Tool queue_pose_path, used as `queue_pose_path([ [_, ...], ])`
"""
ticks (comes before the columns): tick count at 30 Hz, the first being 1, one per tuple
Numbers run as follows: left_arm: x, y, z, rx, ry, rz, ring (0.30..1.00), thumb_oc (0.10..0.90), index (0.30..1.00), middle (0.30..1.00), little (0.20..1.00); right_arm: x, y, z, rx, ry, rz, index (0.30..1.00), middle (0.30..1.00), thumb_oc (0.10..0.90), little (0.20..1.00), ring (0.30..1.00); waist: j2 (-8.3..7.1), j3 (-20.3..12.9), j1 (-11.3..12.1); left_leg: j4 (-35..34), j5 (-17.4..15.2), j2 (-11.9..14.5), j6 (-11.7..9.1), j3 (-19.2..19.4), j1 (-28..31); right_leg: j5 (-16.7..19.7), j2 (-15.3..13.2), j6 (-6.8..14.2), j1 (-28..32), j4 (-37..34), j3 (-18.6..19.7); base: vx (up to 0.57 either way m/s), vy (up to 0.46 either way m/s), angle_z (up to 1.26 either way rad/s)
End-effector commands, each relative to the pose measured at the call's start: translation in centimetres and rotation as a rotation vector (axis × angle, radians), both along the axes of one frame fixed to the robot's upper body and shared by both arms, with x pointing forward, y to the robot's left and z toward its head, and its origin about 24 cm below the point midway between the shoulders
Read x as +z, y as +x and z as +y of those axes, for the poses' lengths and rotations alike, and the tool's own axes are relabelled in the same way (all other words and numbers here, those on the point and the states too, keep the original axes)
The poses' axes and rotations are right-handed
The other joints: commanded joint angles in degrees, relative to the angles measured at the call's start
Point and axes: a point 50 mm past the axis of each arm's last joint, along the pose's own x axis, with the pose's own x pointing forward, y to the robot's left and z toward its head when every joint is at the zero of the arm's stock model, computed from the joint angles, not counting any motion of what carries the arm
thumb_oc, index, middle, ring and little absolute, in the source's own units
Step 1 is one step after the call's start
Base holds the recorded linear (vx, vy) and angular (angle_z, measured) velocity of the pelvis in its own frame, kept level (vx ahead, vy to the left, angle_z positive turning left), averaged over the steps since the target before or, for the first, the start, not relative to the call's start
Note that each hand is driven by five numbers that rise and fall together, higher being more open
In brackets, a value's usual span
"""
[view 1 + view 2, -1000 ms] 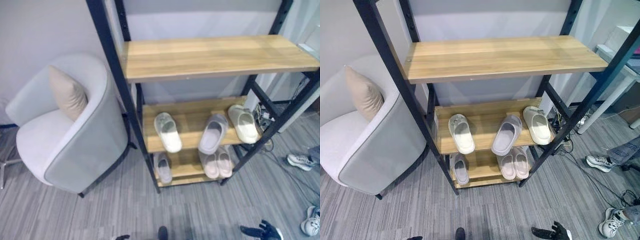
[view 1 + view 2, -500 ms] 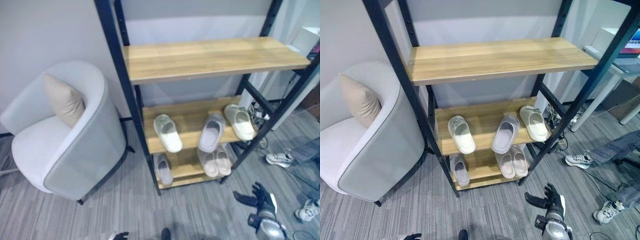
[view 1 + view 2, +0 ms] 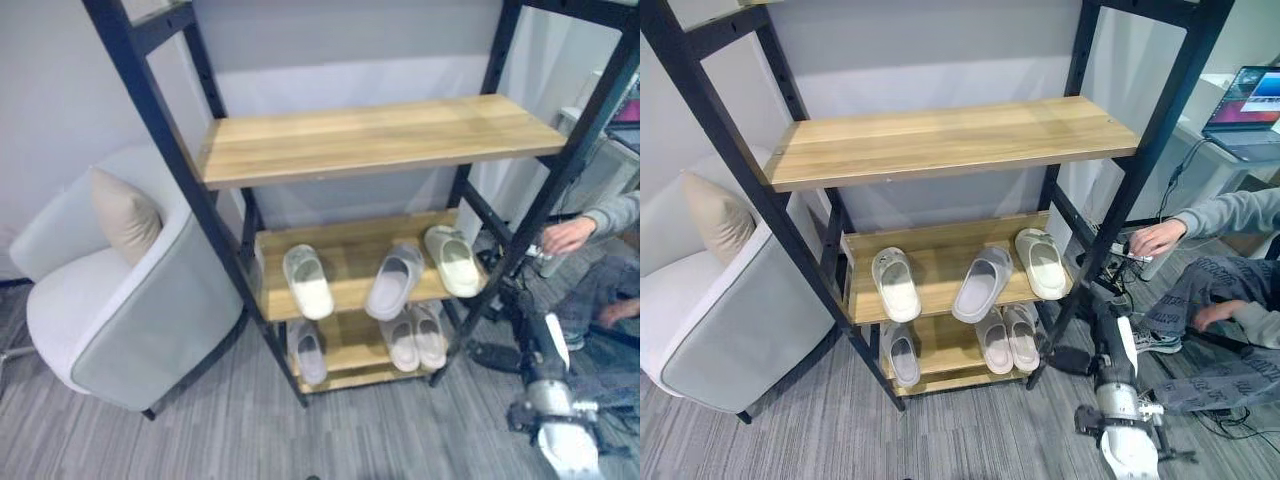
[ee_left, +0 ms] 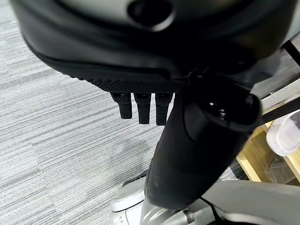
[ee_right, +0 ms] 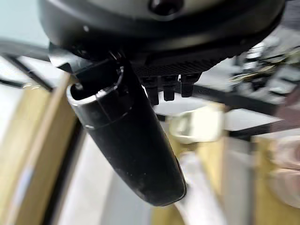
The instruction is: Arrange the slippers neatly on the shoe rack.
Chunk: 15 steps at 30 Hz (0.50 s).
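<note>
The black-framed shoe rack (image 3: 370,140) has three wooden shelves. On the middle shelf lie a white slipper (image 3: 308,282), a tilted grey slipper (image 3: 393,282) that overhangs the front edge, and a cream slipper (image 3: 452,262). The bottom shelf holds one grey slipper (image 3: 308,352) and a pink pair (image 3: 418,338). My right hand (image 3: 1108,335) hangs open by the rack's right front post, below the cream slipper, and holds nothing. In its wrist view the cream slipper (image 5: 194,124) shows past the fingers (image 5: 168,89). My left hand (image 4: 197,140) hangs open over the carpet.
A grey armchair (image 3: 130,300) with a beige cushion (image 3: 125,215) stands against the rack's left side. At the right a person sits on the floor, one hand (image 3: 568,235) close to the rack's right post. A laptop (image 3: 1250,100) sits on a desk behind.
The camera has shifted, so the rack sits further left in view. My right arm has risen from the floor's edge up beside the rack's right post. A person's hand has come into view.
</note>
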Motion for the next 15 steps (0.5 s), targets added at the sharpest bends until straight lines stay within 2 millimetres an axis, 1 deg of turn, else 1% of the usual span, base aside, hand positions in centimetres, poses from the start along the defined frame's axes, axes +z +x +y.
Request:
queue_pose_path([
  [1,0.1,3.1,-0.9,-0.088,-0.026,-0.066,0.9,0.8,0.9,0.9,0.9,7.0,1.3,0.3,0.035,-0.097,-0.368,0.9,0.9,0.8,0.9,0.9,-2.21,-0.9,2.4,0.5,-5.7,-2.0,1.7,-3.2,2.3,-2.9,-1.4,2.2,-2.8,6.5,-1.6,0.07,0.013,0.17],
  [2,0.1,3.0,-1.0,-0.114,-0.02,-0.052,0.9,0.8,0.9,0.9,0.9,8.2,2.3,0.8,0.054,-0.116,-0.419,0.9,0.9,0.8,0.9,0.9,-2.59,-1.2,3.2,0.1,-5.6,-1.9,1.7,-3.5,2.3,-2.9,-1.3,2.1,-2.3,5.8,-2.2,0.04,0.012,0.1],
  [3,0.1,3.0,-1.0,-0.114,-0.02,-0.052,0.9,0.8,0.9,0.9,0.9,8.2,2.3,0.8,0.054,-0.116,-0.419,0.9,0.9,0.8,0.9,0.9,-2.59,-1.1,3.2,0.1,-5.6,-1.9,1.7,-3.5,2.3,-2.9,-1.3,2.1,-2.3,5.8,-2.2,0.05,0.016,0.06],
  [6,0.1,3.2,-1.0,-0.142,-0.021,-0.05,0.9,0.8,0.9,0.9,0.9,8.9,3.5,0.6,0.029,-0.171,-0.429,0.9,0.9,0.8,0.9,0.9,-2.86,-1.3,4.1,-0.2,-6.1,-2.1,1.7,-4.0,2.3,-3.2,-1.3,2.3,-1.7,5.1,-2.6,0.05,0.021,0.05],
  [8,0.1,3.2,-1.1,-0.154,-0.019,-0.049,0.9,0.8,0.9,0.9,0.9,9.3,4.0,0.4,0.014,-0.188,-0.438,0.9,0.9,0.8,0.9,0.9,-2.92,-1.2,4.4,-0.2,-5.5,-2.2,1.7,-4.1,1.7,-2.7,-1.4,2.2,-2.0,4.9,-2.8,-0.01,0.032,0.05],
  [9,0.1,3.4,-1.1,-0.171,-0.017,-0.046,0.9,0.8,0.9,0.9,0.9,9.9,4.9,-0.2,-0.016,-0.231,-0.437,0.9,0.9,0.8,0.9,0.9,-3.14,-1.2,4.8,-0.2,-6.0,-2.4,1.7,-4.3,1.4,-3.0,-1.5,2.3,-1.8,4.6,-3.2,0.0,0.036,0.08],
  [10,0.1,3.5,-1.1,-0.181,-0.015,-0.048,0.9,0.8,0.9,0.9,0.9,10.3,5.4,-0.4,-0.032,-0.237,-0.449,0.9,0.9,0.8,0.9,0.9,-3.24,-1.1,5.0,-0.2,-6.0,-2.5,1.6,-4.4,1.1,-2.8,-1.6,2.4,-2.0,4.3,-3.3,0.02,0.047,0.16],
  [11,0.1,3.7,-1.2,-0.187,-0.017,-0.047,0.9,0.8,0.9,0.9,0.9,10.4,6.1,-0.7,-0.042,-0.252,-0.431,0.9,0.9,0.8,0.9,0.9,-3.38,-1.1,5.2,-0.2,-6.0,-2.6,1.7,-4.5,0.8,-2.6,-1.7,2.4,-2.1,4.0,-3.4,-0.03,0.063,0.25],
  [12,0.1,3.9,-1.3,-0.201,-0.018,-0.048,0.9,0.8,0.9,0.9,0.9,11.0,7.5,-1.2,-0.068,-0.272,-0.42,0.9,0.9,0.8,0.9,0.9,-3.55,-1.0,5.8,-0.2,-6.1,-2.9,1.7,-4.5,0.1,-2.1,-1.9,2.5,-2.3,3.1,-3.7,-0.01,0.081,0.2],
  [13,0.1,3.9,-1.2,-0.204,-0.017,-0.045,0.9,0.8,0.9,0.9,0.9,11.3,8.3,-1.5,-0.08,-0.295,-0.407,0.9,0.9,0.8,0.9,0.9,-3.65,-0.9,6.2,-0.2,-6.2,-3.0,1.7,-4.5,0.0,-1.8,-1.9,2.5,-2.2,2.4,-3.6,0.0,0.068,0.18],
  [15,0.1,3.9,-1.2,-0.2,-0.015,-0.045,0.9,0.8,0.9,0.9,0.9,11.4,8.7,-1.7,-0.085,-0.317,-0.4,0.9,0.9,0.8,0.9,0.9,-3.67,-0.8,6.4,-0.2,-6.2,-3.0,1.7,-4.5,0.0,-1.7,-2.0,2.5,-2.1,2.0,-3.6,0.01,0.031,0.06],
])
